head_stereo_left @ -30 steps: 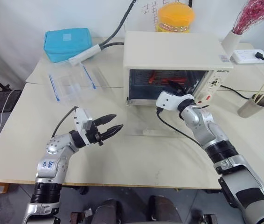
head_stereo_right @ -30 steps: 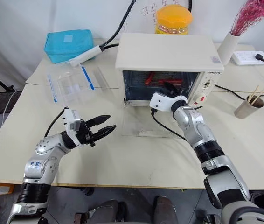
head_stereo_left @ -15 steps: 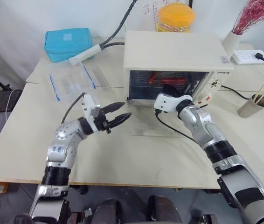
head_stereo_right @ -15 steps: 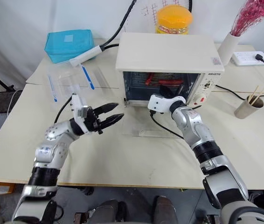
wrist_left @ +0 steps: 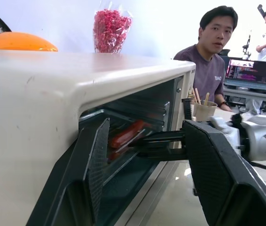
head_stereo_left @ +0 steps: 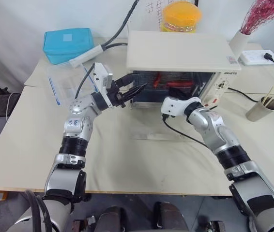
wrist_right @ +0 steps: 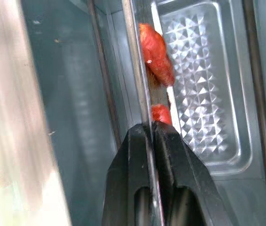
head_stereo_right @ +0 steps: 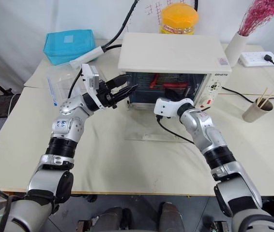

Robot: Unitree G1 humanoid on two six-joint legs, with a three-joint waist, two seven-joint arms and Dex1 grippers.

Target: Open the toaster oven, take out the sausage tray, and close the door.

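Extraction is the step in hand. The cream-white boxy toaster oven stands on the pale worktop with its wide glass door already folded down flat in front, and the shallow silvery ribbed metal sausage tray, carrying thin red sausages, sits inside the cavity. The right claw is clenched on the tray's thin front rim, pinching it edge-on. The left claw hovers released at the left side of the oven mouth, grasping nothing.

Doing this well probably means drawing the tray straight out and level along its rails, since a one-sided pinch on a narrow lip could let it tip or twist. The left claw looks placed to take the other side of the rim; closing there first should steady the load and keep the sausages from rolling.
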